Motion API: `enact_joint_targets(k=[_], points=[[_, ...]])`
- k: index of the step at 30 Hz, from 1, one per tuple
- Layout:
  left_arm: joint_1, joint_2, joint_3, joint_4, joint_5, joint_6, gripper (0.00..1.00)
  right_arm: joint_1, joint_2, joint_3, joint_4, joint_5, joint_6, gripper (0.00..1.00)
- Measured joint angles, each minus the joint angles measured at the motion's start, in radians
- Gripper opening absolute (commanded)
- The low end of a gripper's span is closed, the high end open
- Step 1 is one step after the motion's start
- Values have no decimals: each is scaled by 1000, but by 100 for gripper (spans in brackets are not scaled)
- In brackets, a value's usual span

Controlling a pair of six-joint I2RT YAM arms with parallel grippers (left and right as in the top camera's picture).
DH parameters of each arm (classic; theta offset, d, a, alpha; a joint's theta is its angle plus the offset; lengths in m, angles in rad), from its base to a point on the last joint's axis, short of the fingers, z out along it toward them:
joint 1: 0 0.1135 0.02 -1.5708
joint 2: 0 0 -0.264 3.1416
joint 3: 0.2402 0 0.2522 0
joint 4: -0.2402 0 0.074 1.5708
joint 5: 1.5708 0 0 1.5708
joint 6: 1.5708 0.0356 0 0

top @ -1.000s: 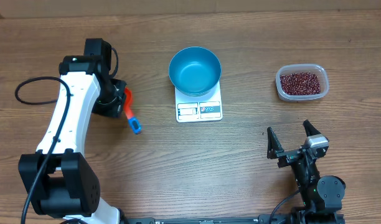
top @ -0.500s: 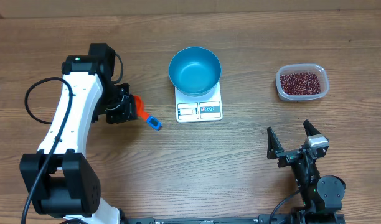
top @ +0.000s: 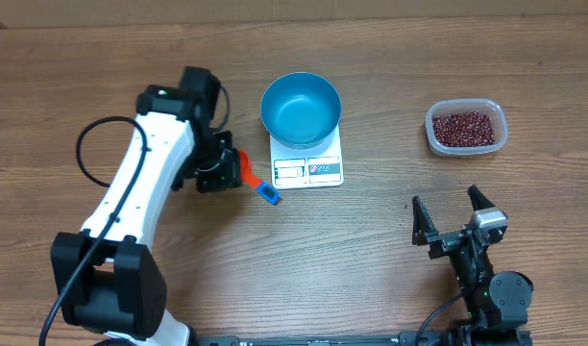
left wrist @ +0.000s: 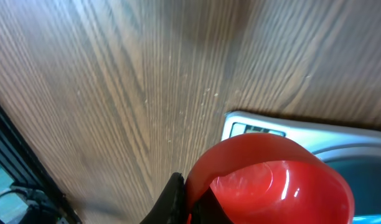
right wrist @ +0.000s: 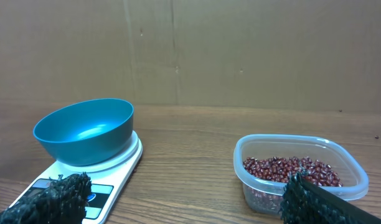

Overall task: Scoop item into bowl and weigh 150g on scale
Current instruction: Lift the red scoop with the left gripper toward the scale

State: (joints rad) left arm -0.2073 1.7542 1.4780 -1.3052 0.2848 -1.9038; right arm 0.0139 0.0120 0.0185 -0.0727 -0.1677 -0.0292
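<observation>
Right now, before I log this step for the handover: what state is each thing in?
blue bowl: empty, sitting on the scale.
scale: carrying the bowl; display unreadable.
clear tub: no lid, holding the beans.
beans: all in the tub, none in the bowl.
scoop: empty, held beside the scale.
left end effector: shut on the scoop.
right end effector: open, empty.
</observation>
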Motion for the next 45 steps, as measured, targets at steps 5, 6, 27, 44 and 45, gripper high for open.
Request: enact_joint_targets(k=[5, 6, 27, 44, 45], points=[[-60, 0, 0, 35, 0, -93, 4, 0, 0, 0, 0, 0, -1, 100], [-67, 0, 0, 44, 0, -104, 4, 0, 0, 0, 0, 0, 0, 100], [-91, 0, 0, 214, 12, -163, 4, 0, 0, 0, 16, -69, 238, 100], [-119, 0, 0, 278, 39, -164, 5, -48, 127, 237, -82, -95, 640, 100], [-119, 0, 0, 283, 43, -166, 4, -52, 151, 262, -97, -95, 643, 100]])
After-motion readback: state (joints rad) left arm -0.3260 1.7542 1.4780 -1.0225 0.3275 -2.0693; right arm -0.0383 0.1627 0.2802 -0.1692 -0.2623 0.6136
